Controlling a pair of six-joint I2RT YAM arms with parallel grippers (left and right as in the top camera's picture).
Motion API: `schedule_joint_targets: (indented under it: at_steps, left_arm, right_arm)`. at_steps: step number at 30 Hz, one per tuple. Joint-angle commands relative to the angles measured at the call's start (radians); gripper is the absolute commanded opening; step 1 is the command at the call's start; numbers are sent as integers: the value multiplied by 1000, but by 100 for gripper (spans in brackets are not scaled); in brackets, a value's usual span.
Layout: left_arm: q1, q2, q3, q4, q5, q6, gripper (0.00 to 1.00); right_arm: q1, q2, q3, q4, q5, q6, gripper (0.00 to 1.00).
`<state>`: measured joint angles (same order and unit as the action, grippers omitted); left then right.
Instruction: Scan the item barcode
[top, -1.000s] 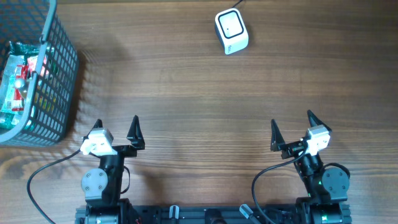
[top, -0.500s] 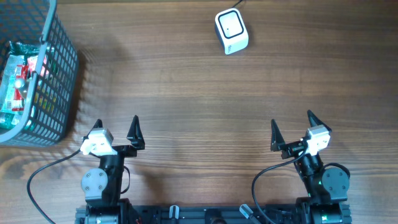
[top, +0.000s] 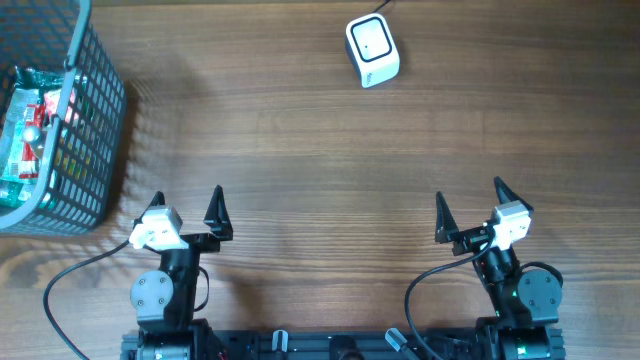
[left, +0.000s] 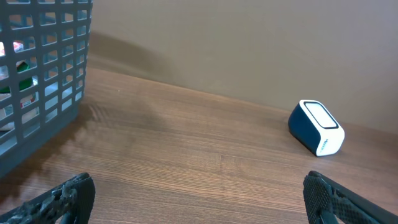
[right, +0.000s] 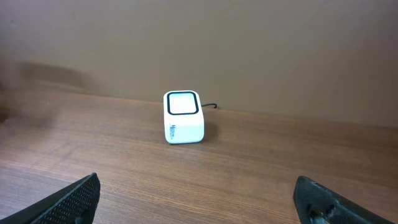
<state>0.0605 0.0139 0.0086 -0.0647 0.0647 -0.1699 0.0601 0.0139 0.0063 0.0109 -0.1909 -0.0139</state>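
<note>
step: start – nothing picked | left gripper (top: 187, 195), right gripper (top: 469, 190): both spread wide, empty | item (top: 25, 115) inside basket (top: 98, 130), scanner (top: 372, 50) well apart | next – likely left reaches into basket

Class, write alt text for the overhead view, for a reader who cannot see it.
A small white box-shaped barcode scanner sits at the far side of a brown wooden table, and a grey plastic mesh basket holding colourful packets stands at the left edge. At the near side, the left gripper and right gripper are open and empty.
</note>
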Motion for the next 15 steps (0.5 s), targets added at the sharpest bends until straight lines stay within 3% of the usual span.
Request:
schedule_joint_targets:
  at_steps: [1, 10, 15]
  left_arm:
    - [-3, 0, -3, 3, -22, 6, 100]
    - [-3, 2, 80, -2, -29, -48, 100]
    - [-3, 130, 428, -275, -18, -76, 100]
  right_arm:
    - [2, 0, -1, 3, -10, -12, 100]
    - [2, 0, -1, 3, -10, -12, 100]
    - [2, 0, -1, 3, -10, -12, 99]
